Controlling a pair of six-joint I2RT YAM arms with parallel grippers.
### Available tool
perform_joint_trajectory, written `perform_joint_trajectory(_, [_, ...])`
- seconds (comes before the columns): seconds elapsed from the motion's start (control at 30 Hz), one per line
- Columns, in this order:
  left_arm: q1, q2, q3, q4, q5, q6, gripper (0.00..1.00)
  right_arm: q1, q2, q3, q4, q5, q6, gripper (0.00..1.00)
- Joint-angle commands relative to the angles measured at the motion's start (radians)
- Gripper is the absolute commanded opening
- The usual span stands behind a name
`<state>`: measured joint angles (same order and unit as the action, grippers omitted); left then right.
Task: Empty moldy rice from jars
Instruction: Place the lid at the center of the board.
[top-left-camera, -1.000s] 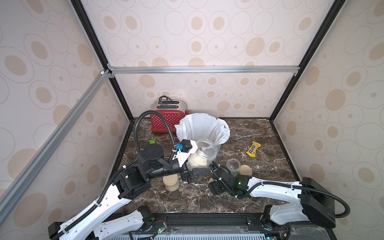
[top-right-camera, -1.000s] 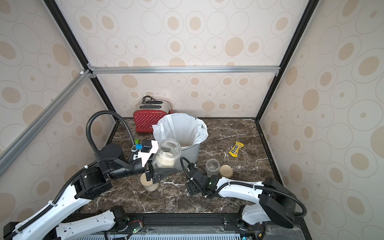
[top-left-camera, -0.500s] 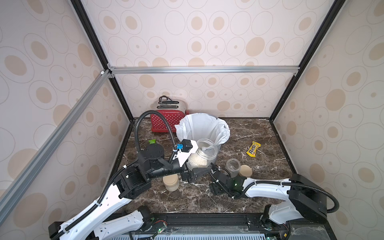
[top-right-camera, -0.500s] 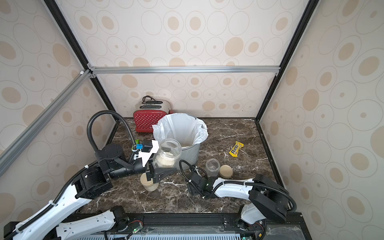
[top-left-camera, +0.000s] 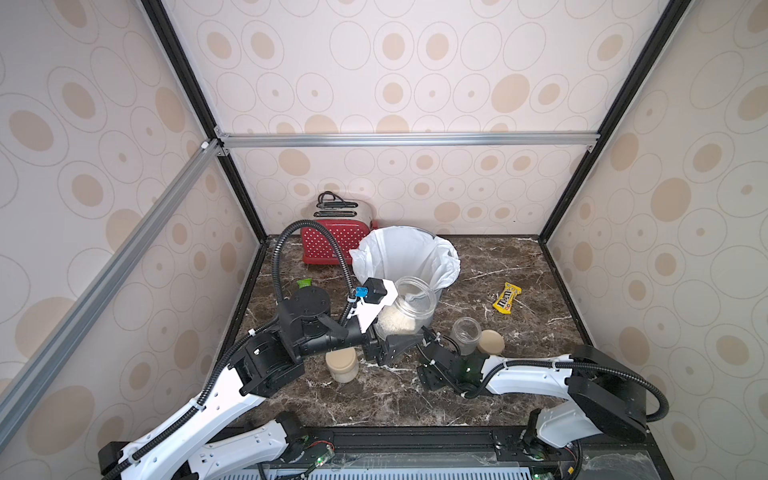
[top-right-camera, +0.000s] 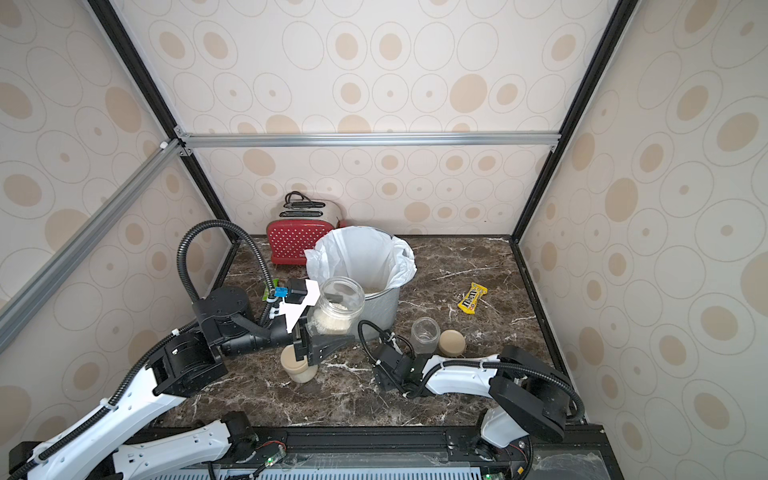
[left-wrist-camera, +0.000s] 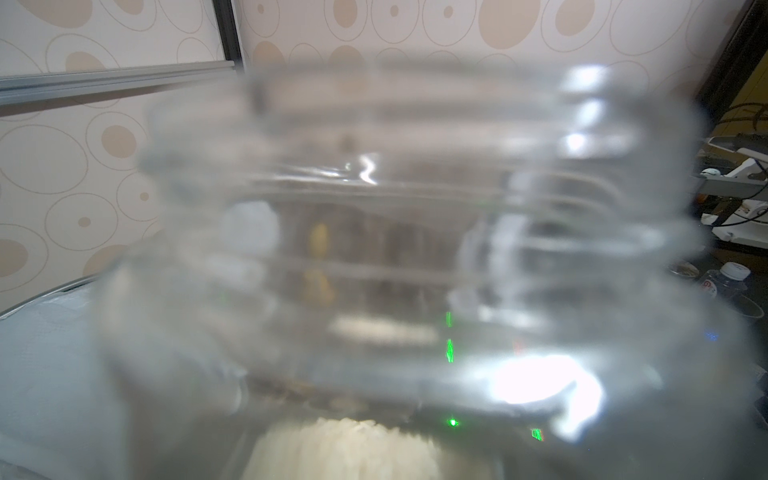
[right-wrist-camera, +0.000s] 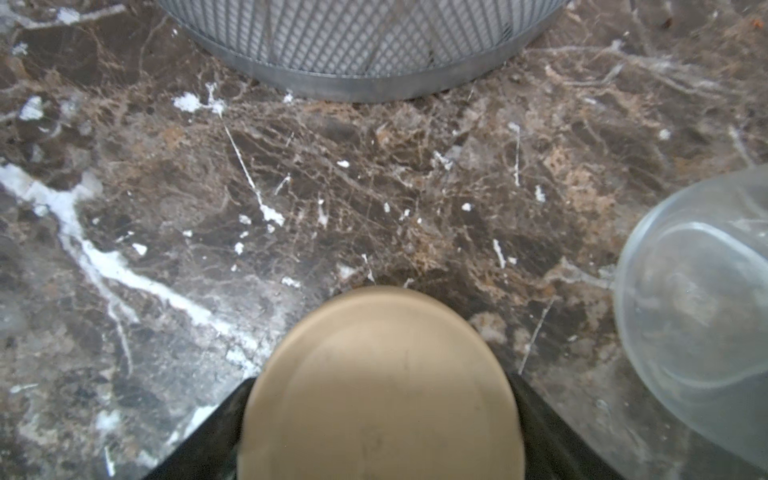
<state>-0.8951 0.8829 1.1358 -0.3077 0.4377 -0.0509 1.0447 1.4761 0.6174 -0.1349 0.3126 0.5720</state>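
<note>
One open jar (top-left-camera: 409, 305) sits clenched in your left gripper (top-left-camera: 398, 340), raised and tilted just beside the near wall of the lined bin (top-right-camera: 380, 309); the moldy rice (top-left-camera: 395, 322) lies heaped in its lower half; your right gripper (right-wrist-camera: 380, 419) is grasping a beige lid (right-wrist-camera: 380, 361) between its black fingers, close over the marble table (right-wrist-camera: 374, 187) and short of the bin's foot; next to it stands the empty jar (top-left-camera: 465, 330), with a loose lid (top-left-camera: 490, 341) just beside; the closed jar (top-left-camera: 341, 365) stands under your left arm.
</note>
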Motion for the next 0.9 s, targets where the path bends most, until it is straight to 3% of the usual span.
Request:
perform_joint_trajectory(0.0, [-0.002,-0.019,0.043,0.090,-0.004,0.023,0.37,0.009,0.019,-0.016,-0.007,0.009,0.026,0.80])
perform_joint_trajectory(0.5, [-0.003,-0.035,0.037,0.083,-0.017,0.026,0.37,0.009,-0.060,-0.002,-0.049,0.032,0.011,0.99])
perform_joint_trajectory(0.87, [-0.002,-0.041,0.038,0.074,-0.021,0.032,0.37,0.014,-0.212,0.018,-0.150,0.030,-0.026,1.00])
